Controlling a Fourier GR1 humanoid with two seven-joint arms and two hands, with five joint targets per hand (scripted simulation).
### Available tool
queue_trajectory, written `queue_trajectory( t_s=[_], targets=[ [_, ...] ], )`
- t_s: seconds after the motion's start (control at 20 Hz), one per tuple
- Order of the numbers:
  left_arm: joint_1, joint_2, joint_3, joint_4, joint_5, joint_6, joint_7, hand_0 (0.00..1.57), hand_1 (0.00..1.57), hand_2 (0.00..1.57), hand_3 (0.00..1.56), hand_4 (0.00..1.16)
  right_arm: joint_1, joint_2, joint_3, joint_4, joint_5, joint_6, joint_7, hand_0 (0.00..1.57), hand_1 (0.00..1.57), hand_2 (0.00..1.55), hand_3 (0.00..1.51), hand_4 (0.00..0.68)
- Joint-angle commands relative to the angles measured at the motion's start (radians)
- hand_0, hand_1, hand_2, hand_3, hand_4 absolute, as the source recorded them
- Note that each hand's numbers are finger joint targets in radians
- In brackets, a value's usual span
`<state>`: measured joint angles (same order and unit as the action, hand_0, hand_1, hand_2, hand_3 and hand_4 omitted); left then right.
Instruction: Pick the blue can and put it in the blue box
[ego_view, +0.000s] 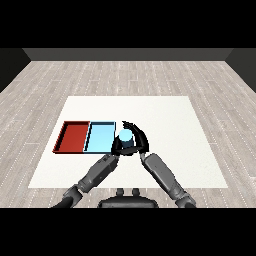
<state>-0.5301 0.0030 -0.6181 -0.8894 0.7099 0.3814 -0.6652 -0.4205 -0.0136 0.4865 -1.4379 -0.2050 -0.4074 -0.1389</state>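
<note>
Fingers of our right hand (139, 140) curl round the blue can (125, 137), holding it upright just beside the right edge of the light blue tray (100, 137). Our left hand (116, 145) sits at that same edge, pressed close against the can's left side; we cannot tell how its fingers lie. Left of the light blue tray, touching it, lies the red tray (73, 136), both on the white table (170, 125).

White table (165, 145) with red tray (73, 136) beside light blue tray (100, 137).
</note>
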Motion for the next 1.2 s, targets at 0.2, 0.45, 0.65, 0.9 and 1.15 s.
queue_trajectory(
  t_s=[0.2,0.45,0.65,0.9,1.15],
  targets=[
    [0.046,-0.003,-0.029,-0.063,-0.037,0.082,-0.003,1.57,1.57,1.57,1.53,1.14,0.043,0.013,-0.039,-0.022,0.011,0.016,-0.031,0.00,0.00,0.00,0.00,0.000],
    [0.050,-0.003,0.020,-0.056,-0.091,0.091,0.018,1.57,1.57,1.57,1.54,1.15,0.106,-0.009,-0.121,-0.133,0.002,0.067,-0.027,0.00,0.00,0.00,0.00,0.000],
    [-0.004,0.070,0.089,-0.017,-0.107,0.069,0.052,1.57,1.57,1.57,1.53,1.15,0.152,-0.002,-0.244,-0.165,-0.127,0.103,-0.127,0.00,0.00,0.00,0.00,0.000],
    [-0.054,0.131,0.139,0.038,-0.151,0.103,0.086,1.57,1.57,1.57,1.52,1.14,0.275,-0.090,-0.364,-0.209,-0.217,0.200,-0.169,0.00,0.00,0.00,0.00,0.000],
    [-0.106,0.266,0.204,0.092,-0.173,0.075,0.191,1.57,1.57,1.57,1.52,1.15,0.301,-0.097,-0.396,-0.208,-0.253,0.238,-0.157,0.00,0.00,0.00,0.00,0.000]
  ],
)
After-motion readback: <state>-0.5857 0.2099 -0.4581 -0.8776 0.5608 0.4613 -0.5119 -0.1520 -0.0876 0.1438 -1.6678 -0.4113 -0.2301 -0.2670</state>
